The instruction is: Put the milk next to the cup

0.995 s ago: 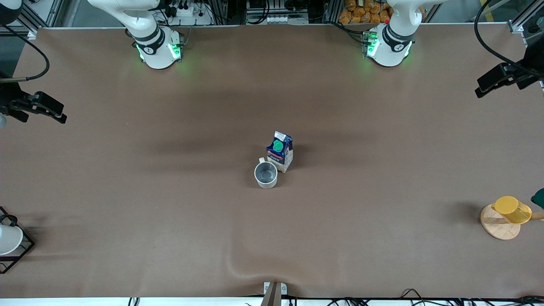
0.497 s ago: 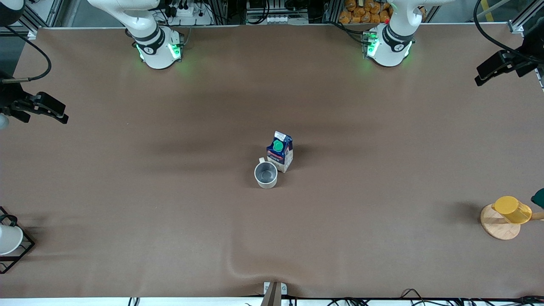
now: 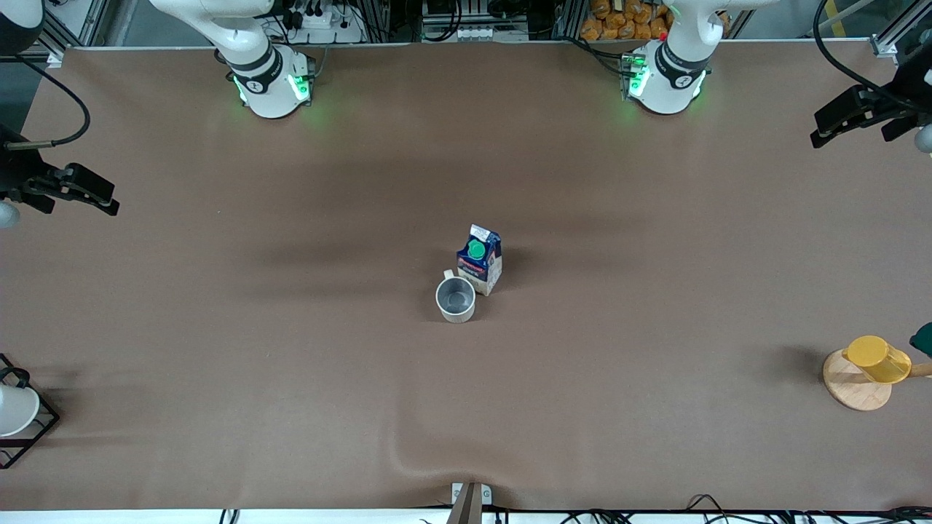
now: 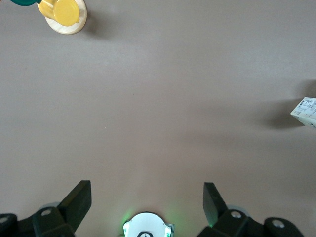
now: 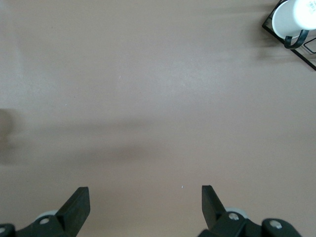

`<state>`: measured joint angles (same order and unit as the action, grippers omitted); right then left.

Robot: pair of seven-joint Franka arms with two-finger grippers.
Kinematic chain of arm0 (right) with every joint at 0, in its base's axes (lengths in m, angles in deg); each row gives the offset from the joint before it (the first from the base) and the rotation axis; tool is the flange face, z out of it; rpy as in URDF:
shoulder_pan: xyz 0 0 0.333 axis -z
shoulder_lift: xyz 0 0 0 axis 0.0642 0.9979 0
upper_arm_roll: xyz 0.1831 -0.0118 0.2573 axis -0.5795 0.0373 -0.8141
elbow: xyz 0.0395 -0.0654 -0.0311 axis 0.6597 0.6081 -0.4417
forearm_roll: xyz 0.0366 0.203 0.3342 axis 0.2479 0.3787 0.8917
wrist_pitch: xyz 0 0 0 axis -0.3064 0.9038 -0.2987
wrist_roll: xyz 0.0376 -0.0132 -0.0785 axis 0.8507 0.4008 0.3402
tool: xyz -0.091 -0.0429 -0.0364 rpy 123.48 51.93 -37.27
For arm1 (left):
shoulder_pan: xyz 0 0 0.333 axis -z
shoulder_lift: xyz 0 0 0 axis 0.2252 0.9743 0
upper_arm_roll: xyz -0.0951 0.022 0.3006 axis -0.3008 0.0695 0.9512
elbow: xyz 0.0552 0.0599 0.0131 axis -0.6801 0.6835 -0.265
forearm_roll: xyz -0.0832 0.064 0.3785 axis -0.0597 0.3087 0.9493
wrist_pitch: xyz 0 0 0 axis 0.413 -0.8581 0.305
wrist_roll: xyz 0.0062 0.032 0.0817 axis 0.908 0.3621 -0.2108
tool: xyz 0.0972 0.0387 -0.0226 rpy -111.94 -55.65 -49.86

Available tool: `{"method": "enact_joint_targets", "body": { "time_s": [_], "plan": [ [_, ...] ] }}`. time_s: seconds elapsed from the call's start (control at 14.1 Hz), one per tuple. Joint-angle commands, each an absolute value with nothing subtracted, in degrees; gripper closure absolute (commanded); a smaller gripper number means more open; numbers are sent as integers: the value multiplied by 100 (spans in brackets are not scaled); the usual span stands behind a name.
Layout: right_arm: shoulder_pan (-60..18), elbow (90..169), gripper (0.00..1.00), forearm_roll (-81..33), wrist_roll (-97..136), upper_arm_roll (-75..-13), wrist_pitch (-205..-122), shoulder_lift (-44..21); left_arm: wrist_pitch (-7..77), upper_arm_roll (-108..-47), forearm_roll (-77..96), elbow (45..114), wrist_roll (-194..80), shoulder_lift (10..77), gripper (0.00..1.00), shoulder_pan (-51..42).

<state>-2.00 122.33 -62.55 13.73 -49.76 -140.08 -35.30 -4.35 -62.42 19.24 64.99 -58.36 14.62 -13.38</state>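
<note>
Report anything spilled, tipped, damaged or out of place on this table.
Nothing stands out. The milk stands upright beside the cup, which is upright too, with no spill around them. The left gripper and right gripper are open, up over bare table.

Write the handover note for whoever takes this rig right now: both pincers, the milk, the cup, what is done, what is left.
Left pincer: open, empty, up over bare table at the left arm's end.
Right pincer: open, empty, up over bare table at the right arm's end.
Milk: upright mid-table, right beside the cup, slightly farther from the front camera; whether they touch cannot be told.
Done: milk stands next to the cup, released.
Left: nothing visible for the task; both arms wait clear of the pair.
</note>
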Motion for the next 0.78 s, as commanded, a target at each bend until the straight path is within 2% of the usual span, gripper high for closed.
{"method": "enact_joint_targets", "body": {
  "time_s": [0.0,0.71],
  "plan": [
    [-236,12119,0,-6320,1288,-4960,-13939,-3471,-367,-6258,1973,6544,-5811,1403,0,-1372],
    [-263,12119,0,-6311,1288,-4960,-13939,-3427,-376,-6266,2132,6561,-5829,1403,0,-1363]
  ]
}}
